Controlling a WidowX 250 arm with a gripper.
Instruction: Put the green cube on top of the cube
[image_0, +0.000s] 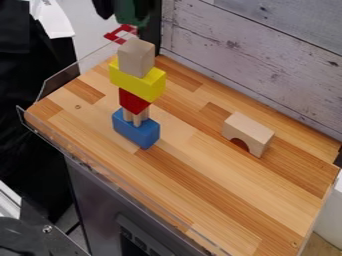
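The fingers (103, 8), at the frame's top edge left of centre, look closed on the green cube (130, 12), held high, presumably to clear the stack. Below, the plain wooden cube (135, 58) offers a flat top, the likely landing place. It rests on a yellow block (133, 84), a red block (132, 101), wooden posts (137, 119) and a blue block (135, 130), a wide foot steadying the narrow pile. An arched block (248, 132) sits apart on the desk (200, 175), right of centre.

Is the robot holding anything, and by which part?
Yes: the green cube near the top edge is held between the gripper's fingers.
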